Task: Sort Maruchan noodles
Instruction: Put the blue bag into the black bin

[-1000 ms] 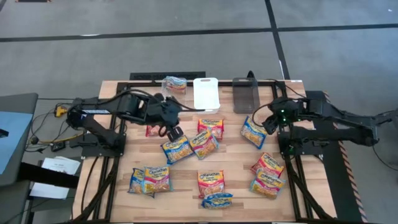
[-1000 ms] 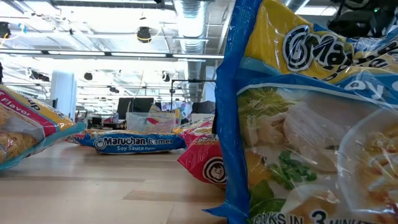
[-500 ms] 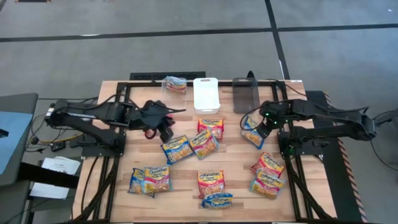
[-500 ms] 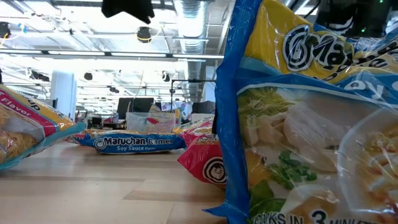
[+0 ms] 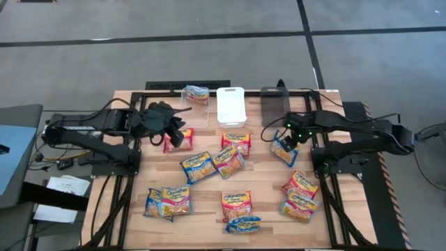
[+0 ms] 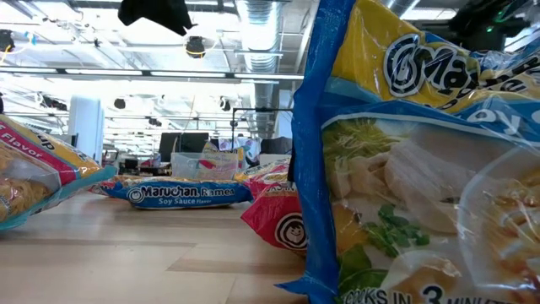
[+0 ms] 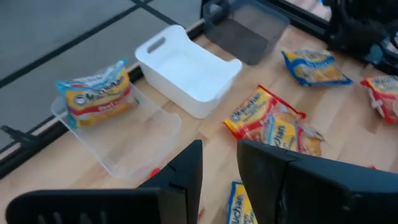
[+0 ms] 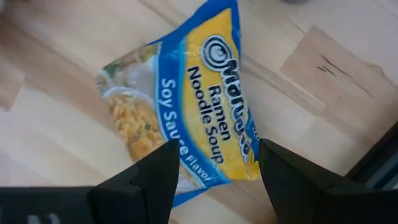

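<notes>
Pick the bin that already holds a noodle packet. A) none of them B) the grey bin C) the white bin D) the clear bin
D: in the left wrist view one Maruchan packet lies inside the clear bin, while the white bin and the grey bin beside it hold nothing.

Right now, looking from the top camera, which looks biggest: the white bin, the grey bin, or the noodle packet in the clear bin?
1. White bin and grey bin: they look about alike, so no ranking between them.
2. Noodle packet in the clear bin: clearly smallest.
</notes>
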Action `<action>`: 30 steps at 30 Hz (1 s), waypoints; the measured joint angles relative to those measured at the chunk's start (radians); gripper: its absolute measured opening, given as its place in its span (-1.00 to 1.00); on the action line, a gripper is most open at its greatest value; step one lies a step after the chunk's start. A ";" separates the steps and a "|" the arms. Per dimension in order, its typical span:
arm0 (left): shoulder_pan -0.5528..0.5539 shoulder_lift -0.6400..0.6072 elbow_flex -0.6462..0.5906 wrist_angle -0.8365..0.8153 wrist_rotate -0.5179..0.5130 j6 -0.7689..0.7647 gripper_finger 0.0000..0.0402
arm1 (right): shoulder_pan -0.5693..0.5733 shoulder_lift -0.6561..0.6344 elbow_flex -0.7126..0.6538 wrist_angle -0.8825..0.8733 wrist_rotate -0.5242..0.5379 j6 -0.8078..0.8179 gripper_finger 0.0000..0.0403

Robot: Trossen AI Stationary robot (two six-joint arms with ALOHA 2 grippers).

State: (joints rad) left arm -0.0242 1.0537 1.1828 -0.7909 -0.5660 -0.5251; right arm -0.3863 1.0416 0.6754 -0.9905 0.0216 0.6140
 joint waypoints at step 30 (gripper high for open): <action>0.072 -0.018 0.001 -0.011 0.084 0.110 -0.57 | 0.044 0.364 0.003 0.053 -0.125 0.021 -0.41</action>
State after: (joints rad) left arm 0.0479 1.0355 1.1835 -0.8017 -0.4820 -0.4151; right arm -0.3426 1.4055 0.6785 -0.9371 -0.1035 0.6347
